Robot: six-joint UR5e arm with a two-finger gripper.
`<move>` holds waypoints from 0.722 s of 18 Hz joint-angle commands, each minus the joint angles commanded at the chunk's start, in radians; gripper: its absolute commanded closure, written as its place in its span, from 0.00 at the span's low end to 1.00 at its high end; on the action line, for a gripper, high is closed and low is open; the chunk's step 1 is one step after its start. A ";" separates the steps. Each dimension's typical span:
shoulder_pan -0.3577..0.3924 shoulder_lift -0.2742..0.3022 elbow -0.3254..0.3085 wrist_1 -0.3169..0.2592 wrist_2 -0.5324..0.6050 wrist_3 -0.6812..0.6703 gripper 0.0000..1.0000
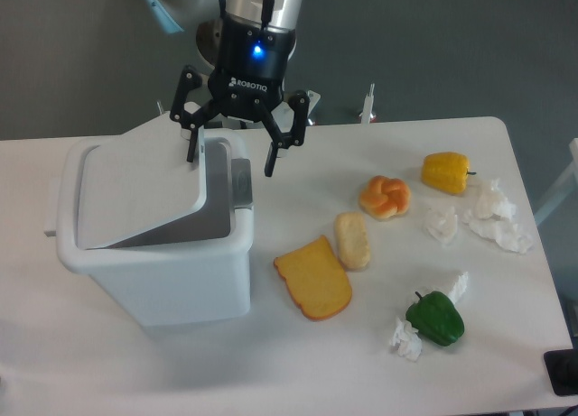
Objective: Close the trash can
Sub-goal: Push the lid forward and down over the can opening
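The trash can (153,244) stands at the table's (298,362) left, long axis running left to right, lid (140,192) tilted, raised along its right edge. The gripper (231,159) hangs spread wide over that raised edge, one fingertip at the lid, holding nothing.

White counter (298,371) holds bread slice (312,277) touching a roll (352,240), knotted bun (385,197), yellow pepper (446,172), green pepper (435,318). Crumpled white bits, probably tissue (492,215), lie near both peppers.
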 joint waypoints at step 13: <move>-0.002 -0.014 -0.017 0.000 0.022 0.000 0.00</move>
